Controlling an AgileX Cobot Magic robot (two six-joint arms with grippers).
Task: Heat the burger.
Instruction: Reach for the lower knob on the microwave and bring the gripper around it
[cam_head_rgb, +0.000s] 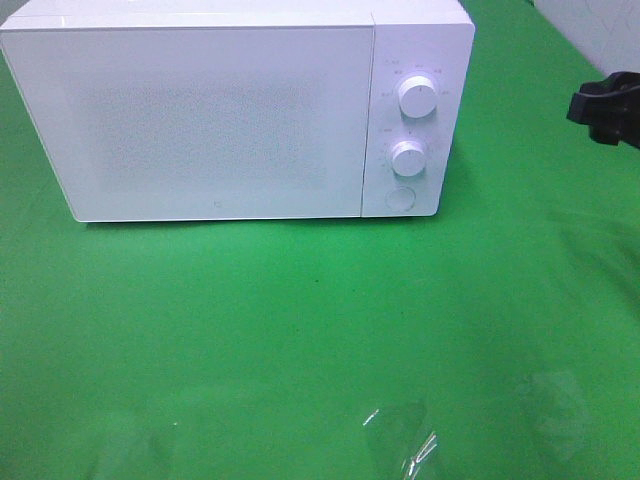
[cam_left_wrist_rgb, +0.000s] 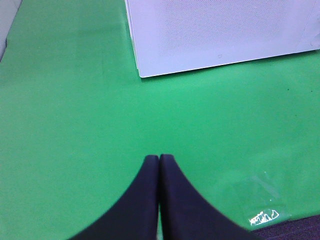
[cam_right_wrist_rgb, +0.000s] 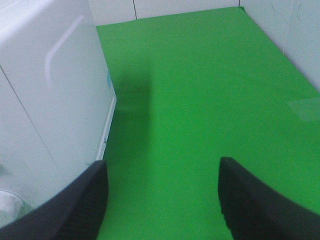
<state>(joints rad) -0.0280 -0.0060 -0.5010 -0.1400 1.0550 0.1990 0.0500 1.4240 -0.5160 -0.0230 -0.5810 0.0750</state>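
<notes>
1. Burger: you cannot see it in any view. It is not on the green cloth (cam_head_rgb: 300, 320) in front of the microwave (cam_head_rgb: 220, 110), so it is probably behind the shut door (cam_head_rgb: 200, 120).
2. In front of the microwave, the left gripper (cam_left_wrist_rgb: 159, 159) hangs high over the cloth, its fingers pressed together on nothing. A clear plastic sheet (cam_head_rgb: 400, 440) lies on the cloth.
3. On the microwave's right end sit the upper knob (cam_head_rgb: 417, 97), the lower knob (cam_head_rgb: 408, 158) and a round button (cam_head_rgb: 400, 198).
4. Beside that right end, the right gripper (cam_right_wrist_rgb: 162, 172) stands wide open and empty, close to the side wall.
5. Risks: swing in carelessly and a finger strikes the wall, shoving the microwave. Turn the wrong knob and the heat setting changes, not the timer. Start it unchecked and it may run empty.
</notes>
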